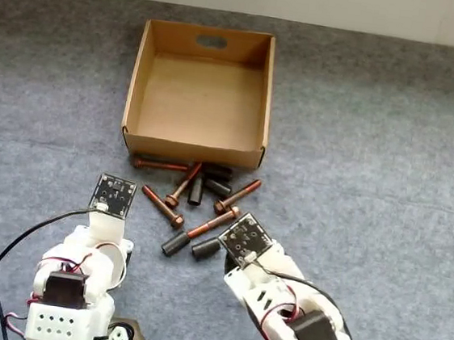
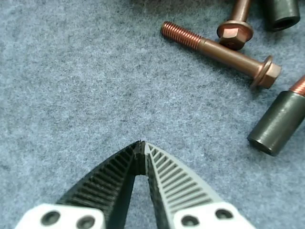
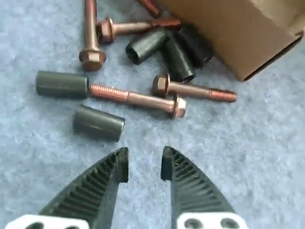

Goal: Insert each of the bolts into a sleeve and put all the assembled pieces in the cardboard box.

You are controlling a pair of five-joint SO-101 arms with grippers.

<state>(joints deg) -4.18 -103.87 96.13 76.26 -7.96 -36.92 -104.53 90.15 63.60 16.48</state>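
The open cardboard box (image 1: 194, 138) stands at the back, with nothing inside. In front of it lie several copper bolts (image 1: 162, 206) and dark sleeves (image 1: 197, 187) in a loose heap. One bolt (image 3: 138, 98) has its threaded end against a sleeve (image 3: 62, 84); a loose sleeve (image 3: 97, 123) lies beside it. My left gripper (image 2: 142, 147) is shut on nothing, low over bare carpet, left of a bolt (image 2: 224, 52). My right gripper (image 3: 144, 164) is slightly open and holds nothing, just short of the loose sleeve. Both arms (image 1: 86, 277) sit at the near edge.
Grey carpet (image 1: 388, 179) covers the table, with free room on both sides of the box and heap. One bolt (image 1: 158, 164) lies along the box's front wall. Three sleeves (image 3: 176, 59) cluster near the box corner (image 3: 238, 33).
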